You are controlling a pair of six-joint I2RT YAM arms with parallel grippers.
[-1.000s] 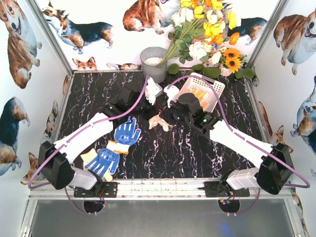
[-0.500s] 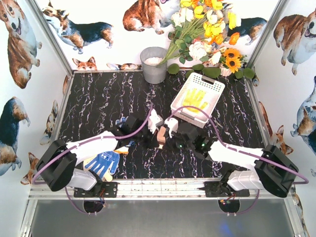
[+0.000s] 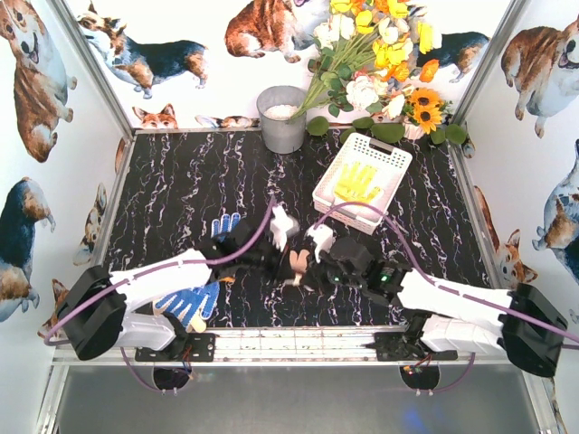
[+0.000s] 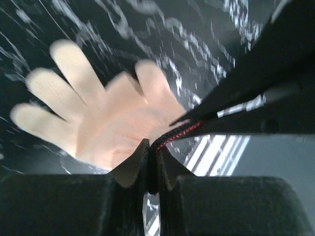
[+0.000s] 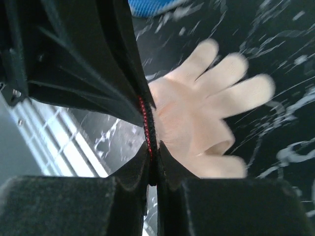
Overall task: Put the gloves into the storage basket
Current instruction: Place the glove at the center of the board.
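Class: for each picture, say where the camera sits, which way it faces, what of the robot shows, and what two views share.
Top external: above and behind the bases, facing down at the table; both arms show.
Left wrist: on the left arm, looking along the left gripper, shut on the cream glove.
Right wrist: on the right arm, looking along the right gripper, shut on the same glove.
Shared: both wrist views show that glove from opposite sides.

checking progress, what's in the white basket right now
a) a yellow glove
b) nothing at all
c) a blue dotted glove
a, a yellow glove lies flat inside the white basket, and nothing else shows in there.
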